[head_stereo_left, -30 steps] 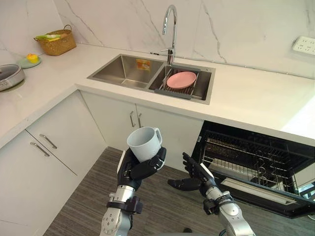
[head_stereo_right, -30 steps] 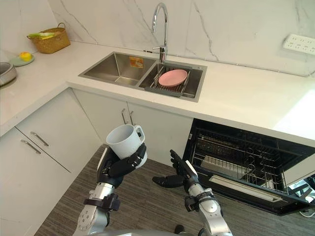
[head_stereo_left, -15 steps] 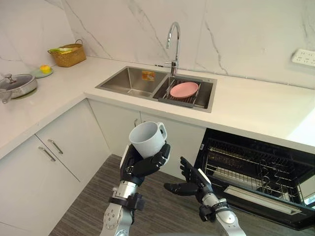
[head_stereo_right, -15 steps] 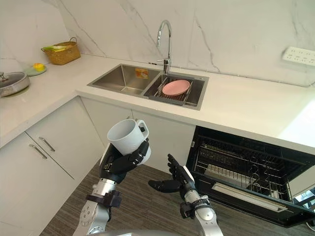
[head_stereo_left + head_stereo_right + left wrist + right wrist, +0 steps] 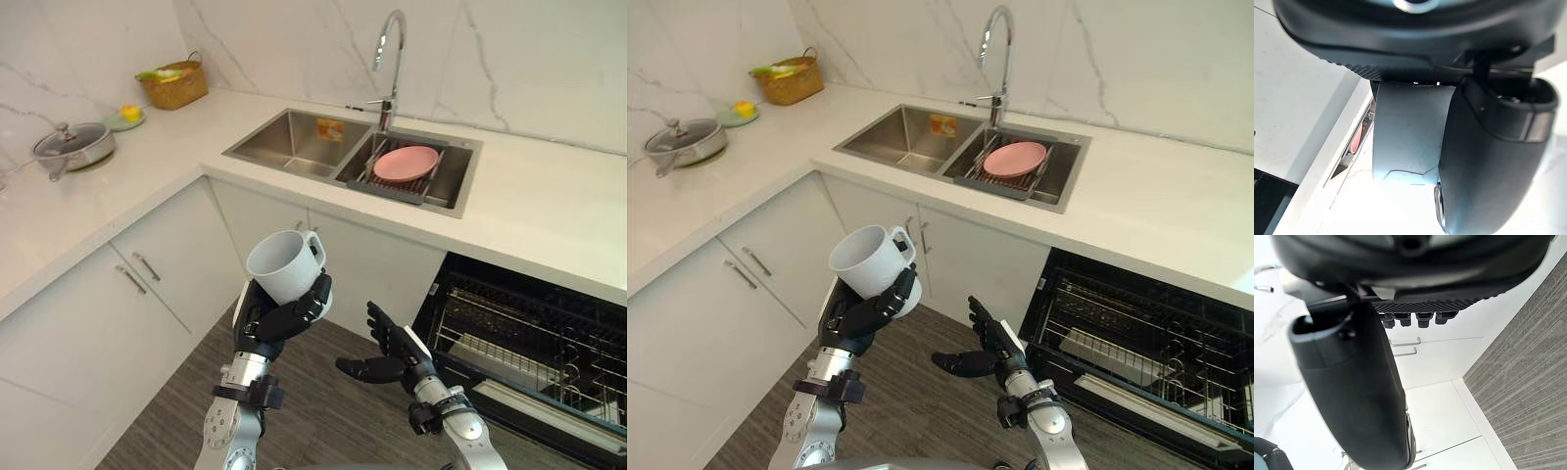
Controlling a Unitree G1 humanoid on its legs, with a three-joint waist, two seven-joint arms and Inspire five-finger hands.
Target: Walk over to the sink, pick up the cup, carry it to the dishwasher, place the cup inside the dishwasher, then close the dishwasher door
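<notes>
Plainly, the white cup (image 5: 285, 267) is held up in the left hand (image 5: 277, 321), whose fingers and thumb are curled round the lower part of its body. The cup is tilted, with its mouth turned up and to the left and its handle on the far right side. It is carried over the grey wood-look floor (image 5: 323, 401), near the white cabinet doors (image 5: 181, 259) and well apart from both sink and dishwasher. In the left wrist view the cup's pale wall (image 5: 1410, 132) is seen pressed between the palm and the thumb. The right hand (image 5: 390, 354) is held just to the right of the left one, apart from it and lower. Its fingers are spread and straight, and nothing is grasped in it. At the far side, the steel sink (image 5: 338, 183) is set into the white counter (image 5: 549, 206), with a curved tap (image 5: 390, 49) behind it. A pink plate (image 5: 405, 163) is laid on a rack in the sink's right basin. To the right, under the counter, the dishwasher (image 5: 529, 333) is seen open, its wire racks exposed and its door (image 5: 1156, 416) lowered. On the far left of the counter a woven basket (image 5: 174, 86), a small green dish (image 5: 125, 117) and a lidded pot (image 5: 71, 147) are set.
</notes>
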